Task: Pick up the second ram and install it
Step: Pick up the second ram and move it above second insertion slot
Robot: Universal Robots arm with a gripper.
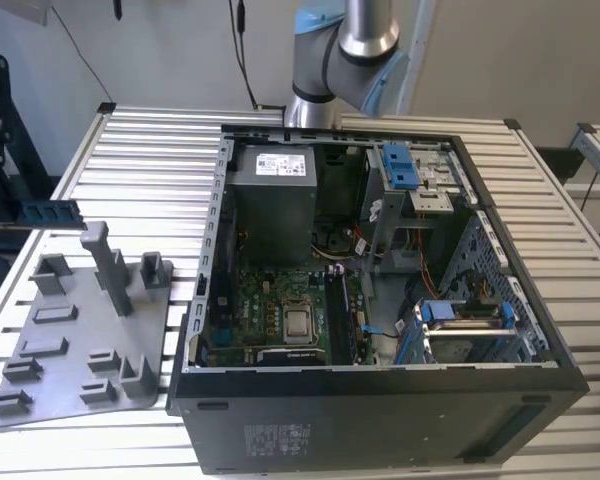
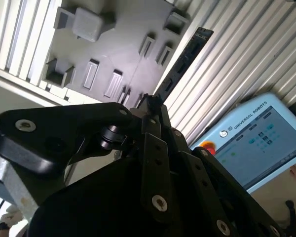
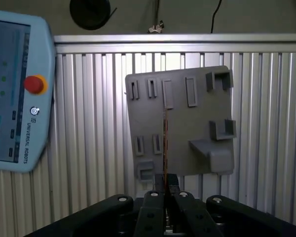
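Gripper was found clamped on middle of second ram. Stick lay crosswise in fingertips, long axis across gripper. Ram was held over grey holder plate, near table edge at exterior view's left. One end was judged pointed toward open computer case.

the arm shows at the top centre of the exterior view: a silver tube running down into a grey joint with light-blue caps. in both wrist views the black gripper has its two fingers drawn close together, pinching the second ram by its middle, the stick lying across the fingertips and jutting out on both sides. black linkage bars with silver rivets fan back to the gripper body.
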